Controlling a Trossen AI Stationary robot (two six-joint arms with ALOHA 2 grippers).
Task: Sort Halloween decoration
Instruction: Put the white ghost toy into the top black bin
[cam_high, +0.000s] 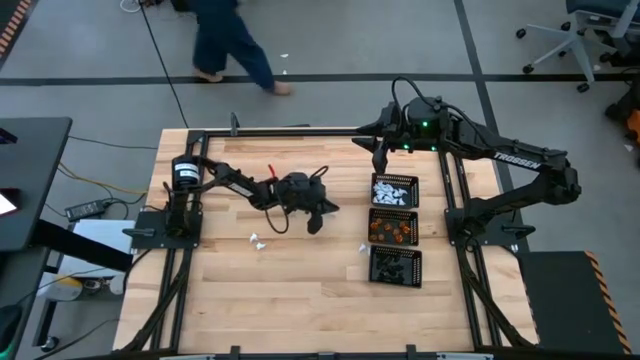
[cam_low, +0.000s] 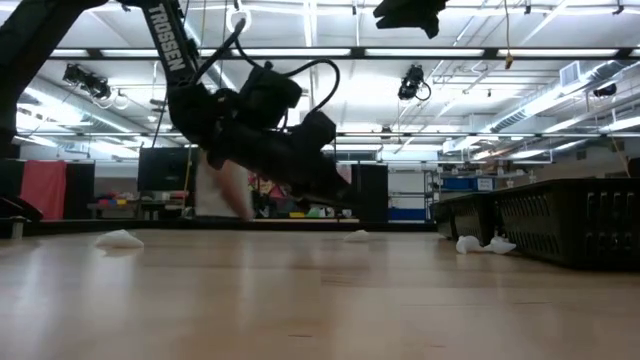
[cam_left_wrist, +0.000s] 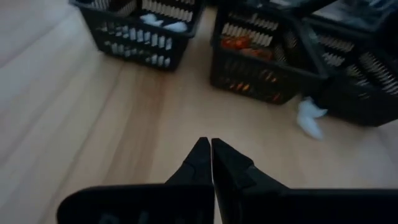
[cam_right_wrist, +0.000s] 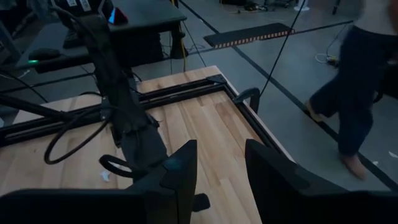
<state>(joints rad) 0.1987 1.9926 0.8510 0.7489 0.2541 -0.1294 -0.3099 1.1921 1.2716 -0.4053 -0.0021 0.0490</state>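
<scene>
Three black mesh trays stand in a row at the table's right: one with white trinkets (cam_high: 394, 191), one with orange trinkets (cam_high: 394, 228), one with black trinkets (cam_high: 396, 266). A loose white trinket (cam_high: 364, 248) lies on the table beside the trays and also shows in the left wrist view (cam_left_wrist: 309, 118). Another white trinket (cam_high: 258, 241) lies left of centre. My left gripper (cam_high: 318, 215) hangs above the table's middle, fingers shut (cam_left_wrist: 210, 144), nothing visible between them. My right gripper (cam_high: 380, 160) is high near the far edge, open (cam_right_wrist: 221, 155) and empty.
In the low view white trinkets (cam_low: 120, 238) (cam_low: 357, 236) (cam_low: 485, 243) lie on the wood, the last beside the tray wall (cam_low: 560, 215). A dark frame rail (cam_high: 300, 130) runs along the far edge. A person (cam_high: 235, 45) walks on the floor beyond it.
</scene>
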